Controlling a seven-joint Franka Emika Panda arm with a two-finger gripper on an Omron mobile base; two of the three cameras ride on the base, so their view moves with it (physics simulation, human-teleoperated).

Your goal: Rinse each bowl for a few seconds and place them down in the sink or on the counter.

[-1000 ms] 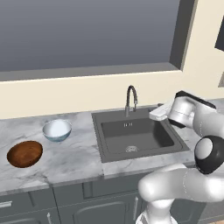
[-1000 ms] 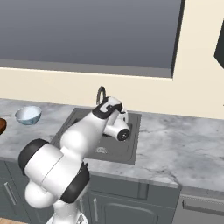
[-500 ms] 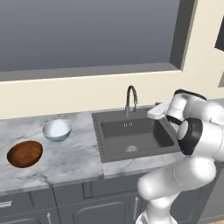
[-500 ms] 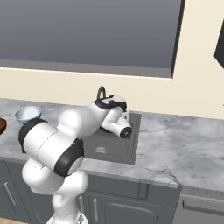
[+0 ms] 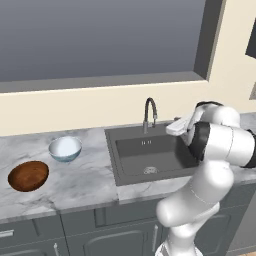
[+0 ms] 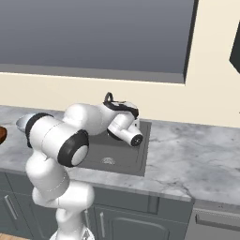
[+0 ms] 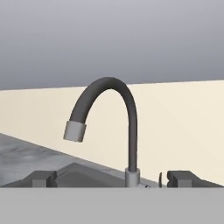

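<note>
Marbled stone counter (image 5: 75, 182), matt dark sink (image 5: 150, 156), glossy pale bowl (image 5: 65, 148), wood-like brown bowl (image 5: 28, 175).

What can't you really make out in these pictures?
- Brown bowl, right base view: cut off by the left edge, only a sliver shows.
- Pale bowl, right base view: mostly behind the arm.
- Sink, right base view: its left part is hidden by the arm.
- Gripper, hand view: fingertips wide apart, bases cut by the bottom band.
- Tap: no handle clear enough to tell.
</note>
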